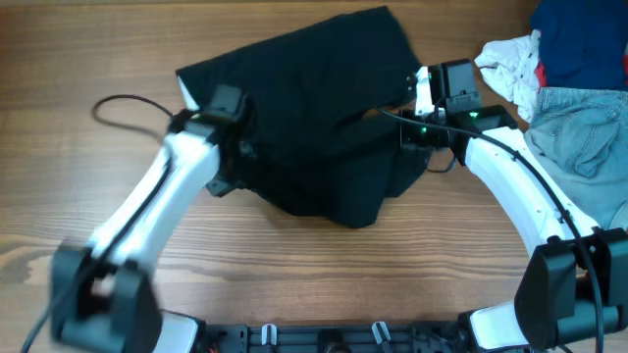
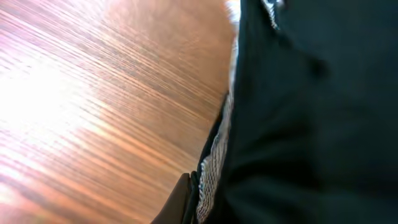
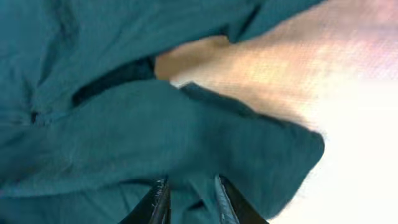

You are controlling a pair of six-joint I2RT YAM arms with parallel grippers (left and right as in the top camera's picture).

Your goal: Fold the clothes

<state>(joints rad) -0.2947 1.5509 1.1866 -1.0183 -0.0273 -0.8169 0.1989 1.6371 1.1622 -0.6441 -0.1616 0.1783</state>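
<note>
The clothes, one black soft garment, lie rumpled across the middle of the table. My left gripper is at the garment's left edge. In the left wrist view this gripper is shut on the clothes' hem, where the pale mesh lining shows. My right gripper is at the garment's right edge. The right wrist view shows its fingers pressing a raised fold of the clothes between them, and the cloth looks teal there.
At the far right lies a heap: a white cloth, a navy blue garment and light blue denim shorts. A black cable loops over the wooden table beside the left arm.
</note>
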